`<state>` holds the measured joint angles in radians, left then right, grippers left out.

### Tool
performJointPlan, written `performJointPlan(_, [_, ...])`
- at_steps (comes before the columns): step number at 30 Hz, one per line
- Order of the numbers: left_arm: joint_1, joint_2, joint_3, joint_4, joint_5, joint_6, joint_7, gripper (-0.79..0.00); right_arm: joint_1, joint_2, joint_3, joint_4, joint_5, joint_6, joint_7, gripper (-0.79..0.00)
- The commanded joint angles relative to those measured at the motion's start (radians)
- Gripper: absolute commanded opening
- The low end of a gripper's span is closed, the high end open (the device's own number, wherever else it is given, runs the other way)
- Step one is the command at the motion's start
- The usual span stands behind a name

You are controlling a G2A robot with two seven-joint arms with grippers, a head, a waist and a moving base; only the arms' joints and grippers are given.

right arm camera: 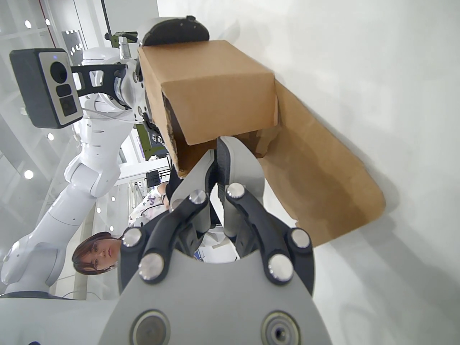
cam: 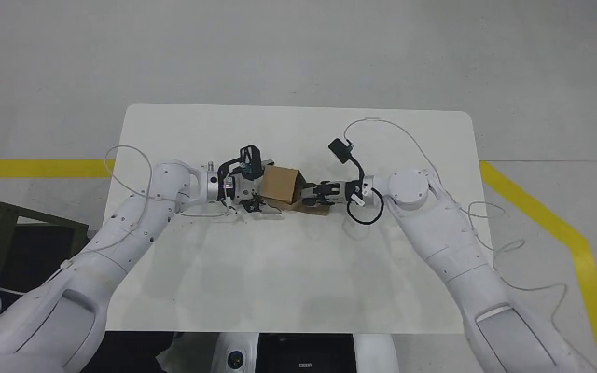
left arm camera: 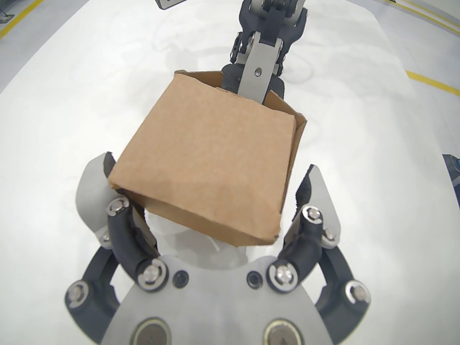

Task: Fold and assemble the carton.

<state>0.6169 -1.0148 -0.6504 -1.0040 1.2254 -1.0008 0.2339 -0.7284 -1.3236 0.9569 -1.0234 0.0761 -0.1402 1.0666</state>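
Your left gripper [left arm camera: 208, 165], fingers wide, straddles the brown cardboard carton [left arm camera: 212, 166]; your right gripper [right arm camera: 217, 145], fingers nearly closed, touches its open end.

Light bright and even, from overhead lamps [right arm camera: 28, 23]. Table [cam: 298, 280] read near white, with a faint sheen in the left wrist view. Carton [right arm camera: 212, 84] threw a soft, pale shadow on it. Wrist views bowed strongly toward the edges.

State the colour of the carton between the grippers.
The small cardboard carton is plain light brown, with no pattern; clearest in the left wrist view.
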Motion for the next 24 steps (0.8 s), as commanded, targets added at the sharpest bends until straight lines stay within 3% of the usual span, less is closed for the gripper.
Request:
performJointPlan(1, [0.003,-0.001,-0.005,-0.002,-0.005,-0.001,-0.009,0.000,-0.005,0.005,0.009,-0.017,-0.007,0.010,0.011,-0.785])
performJointPlan(16, [0.023,-0.009,-0.045,-0.008,-0.043,0.004,-0.080,0.000,-0.088,0.045,0.069,-0.143,-0.063,0.093,0.025,-0.785])
performJointPlan(24, [0.031,-0.016,-0.060,-0.015,-0.064,0.011,-0.114,0.000,-0.112,0.045,0.051,-0.170,-0.025,0.110,0.047,-0.785])
